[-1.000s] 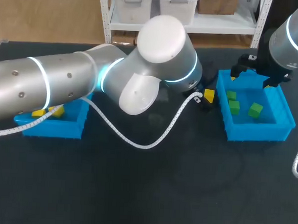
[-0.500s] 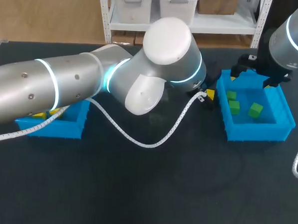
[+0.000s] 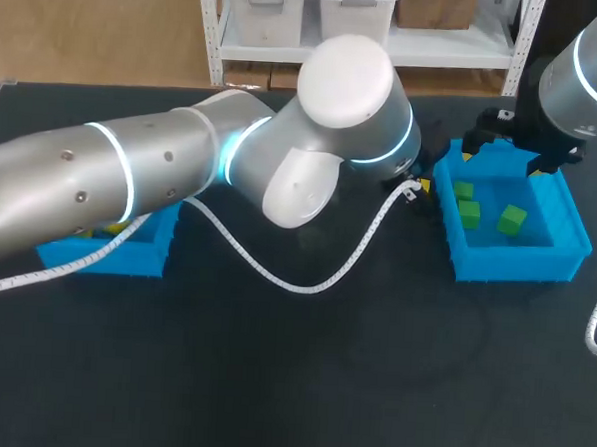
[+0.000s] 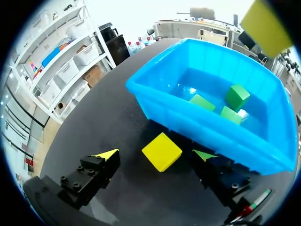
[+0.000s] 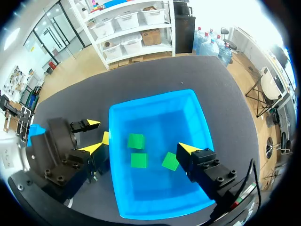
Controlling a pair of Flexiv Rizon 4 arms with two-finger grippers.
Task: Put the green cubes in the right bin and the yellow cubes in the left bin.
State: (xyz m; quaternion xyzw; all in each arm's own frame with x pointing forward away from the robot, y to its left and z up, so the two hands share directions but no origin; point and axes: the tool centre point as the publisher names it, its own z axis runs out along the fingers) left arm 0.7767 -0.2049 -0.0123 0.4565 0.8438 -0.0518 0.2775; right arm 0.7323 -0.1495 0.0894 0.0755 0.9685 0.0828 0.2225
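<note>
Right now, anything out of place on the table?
One yellow cube lies on the table just outside the right bin, which is meant for green ones. The left gripper has its open fingers on either side of it, not touching. The three green cubes sit inside that bin as they should.

Nothing to read here.
No words, numbers or signs can be made out. The right bin [image 3: 517, 263], the green cubes [image 3: 512, 220] in it and the yellow cube [image 4: 162, 151] just beside it on the tabletop all show plain colour on the sides that can be seen.
</note>
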